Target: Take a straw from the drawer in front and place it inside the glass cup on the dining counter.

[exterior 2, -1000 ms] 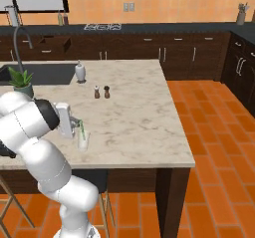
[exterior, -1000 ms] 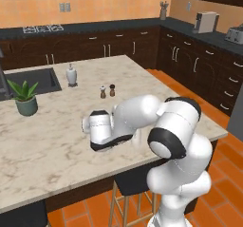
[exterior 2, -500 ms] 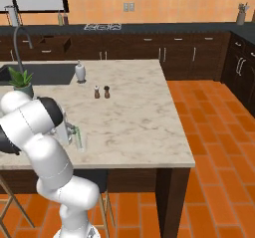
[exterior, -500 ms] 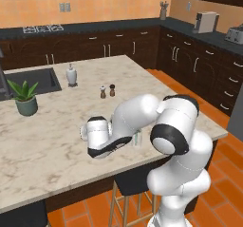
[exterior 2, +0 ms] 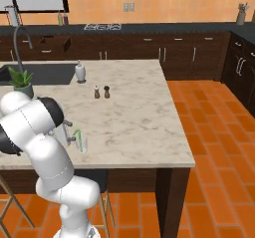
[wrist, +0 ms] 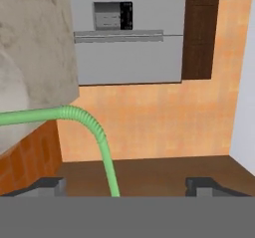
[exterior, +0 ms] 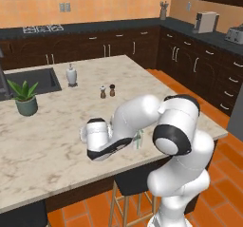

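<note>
left base: tool is hanging at the bench near edge, glass cup right beside it.
right base: straw is standing tilted inside the cup, long axis near upright.
hand: tool tips are sitting spread wide, pinching nothing; bent green straw is crossing between them.
room: dark cabinets, orange floor.

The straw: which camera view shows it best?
The hand view: the green straw crosses it large, its bend plain. In the right base view it is a thin green line in the glass cup. The left base view barely shows it.
</note>
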Robot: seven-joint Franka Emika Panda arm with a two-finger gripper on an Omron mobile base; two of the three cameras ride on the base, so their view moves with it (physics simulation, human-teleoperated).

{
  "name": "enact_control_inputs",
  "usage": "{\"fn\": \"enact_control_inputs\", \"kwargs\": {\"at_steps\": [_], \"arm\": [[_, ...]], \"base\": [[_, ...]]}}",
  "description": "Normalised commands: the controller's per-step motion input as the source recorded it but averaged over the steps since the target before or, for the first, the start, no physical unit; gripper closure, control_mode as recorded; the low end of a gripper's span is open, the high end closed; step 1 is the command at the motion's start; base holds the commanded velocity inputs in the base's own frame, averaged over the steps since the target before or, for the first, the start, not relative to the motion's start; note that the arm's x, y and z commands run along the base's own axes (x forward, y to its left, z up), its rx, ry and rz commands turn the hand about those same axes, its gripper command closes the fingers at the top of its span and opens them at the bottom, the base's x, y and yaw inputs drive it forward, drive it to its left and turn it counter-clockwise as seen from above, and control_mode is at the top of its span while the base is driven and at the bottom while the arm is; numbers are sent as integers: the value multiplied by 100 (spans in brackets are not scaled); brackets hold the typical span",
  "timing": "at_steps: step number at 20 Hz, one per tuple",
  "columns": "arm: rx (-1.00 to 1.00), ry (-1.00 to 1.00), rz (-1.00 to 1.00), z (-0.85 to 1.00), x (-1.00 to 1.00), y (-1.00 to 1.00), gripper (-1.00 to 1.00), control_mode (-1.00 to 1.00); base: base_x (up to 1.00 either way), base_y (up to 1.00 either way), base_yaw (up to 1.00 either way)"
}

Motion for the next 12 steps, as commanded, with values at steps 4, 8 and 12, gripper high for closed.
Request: {"fn": "enact_control_inputs", "kwargs": {"at_steps": [4, 8, 12], "arm": [[3, 0, 0, 1, -16, 9, -100, -100], [8, 0, 0, 26, -33, 37, -100, -100], [20, 0, 0, 89, -61, 23, -100, -100]], "base": [[0, 0, 0], [0, 0, 0], [0, 0, 0]]}}
